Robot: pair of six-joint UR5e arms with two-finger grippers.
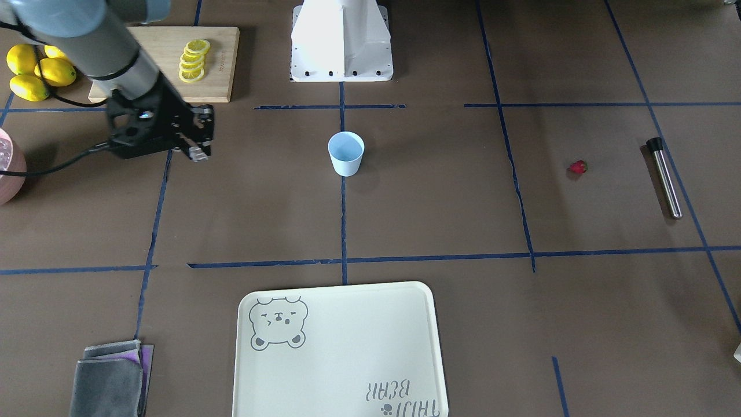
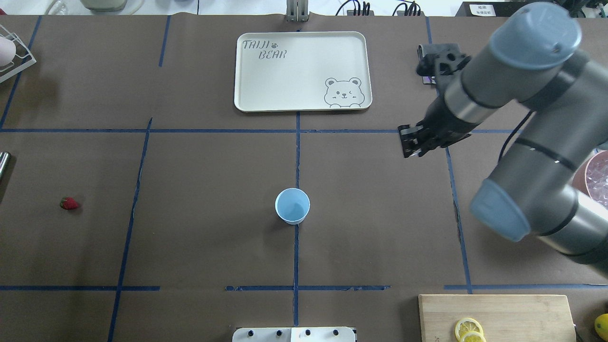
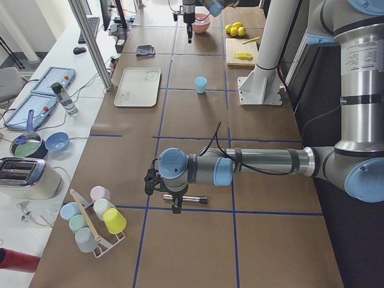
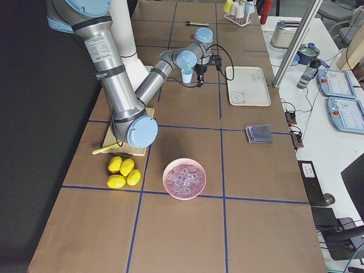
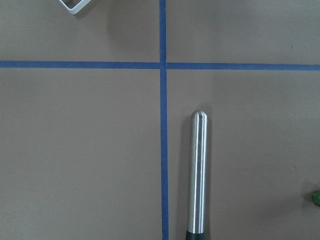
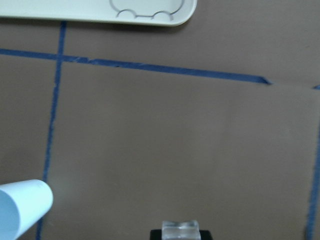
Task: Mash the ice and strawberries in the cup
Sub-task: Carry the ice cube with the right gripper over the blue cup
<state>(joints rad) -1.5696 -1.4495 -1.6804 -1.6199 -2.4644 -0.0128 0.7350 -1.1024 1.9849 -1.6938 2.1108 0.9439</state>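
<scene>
The pale blue cup (image 2: 292, 205) stands empty at the table's middle; it also shows in the front view (image 1: 346, 153). My right gripper (image 2: 412, 148) hovers to the cup's right and beyond it, shut on a clear ice cube (image 6: 180, 231). More ice fills the pink bowl (image 4: 184, 177). The red strawberry (image 2: 69, 203) lies far left on the table. My left gripper (image 3: 175, 205) hangs over the steel muddler (image 5: 197, 175). It is wide open.
A cream bear tray (image 2: 294, 76) lies beyond the cup. A cutting board (image 1: 223, 52) with lemon slices and whole lemons (image 1: 35, 69) sit near the robot's right. A grey cloth (image 1: 110, 382) lies past the right gripper. A cup rack (image 3: 90, 222) stands at the far left.
</scene>
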